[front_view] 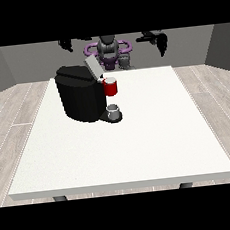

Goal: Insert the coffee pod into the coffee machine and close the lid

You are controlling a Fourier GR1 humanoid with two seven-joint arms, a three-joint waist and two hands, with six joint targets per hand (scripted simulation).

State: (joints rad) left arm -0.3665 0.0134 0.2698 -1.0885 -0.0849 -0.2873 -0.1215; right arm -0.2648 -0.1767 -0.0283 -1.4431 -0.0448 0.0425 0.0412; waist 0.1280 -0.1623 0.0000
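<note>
Coffee machine (81, 98) (lid (92, 67) up) stands left of centre on the surface (141, 149) — both hands (65, 44) (158, 39) raised behind the far edge, finger state indiscernible.

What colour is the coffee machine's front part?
Red, on the black coffee machine; its red front part shows in the front view.

Big white counter (141, 149) fills the middle of the view, standing on a pale wood-plank floor (11, 113), two dark legs just showing under its near edge. On it, toward the far left, sits the black coffee machine (80, 98), lid tilted up. A small grey cup (114, 109) rests on the machine's base at its front.
</note>
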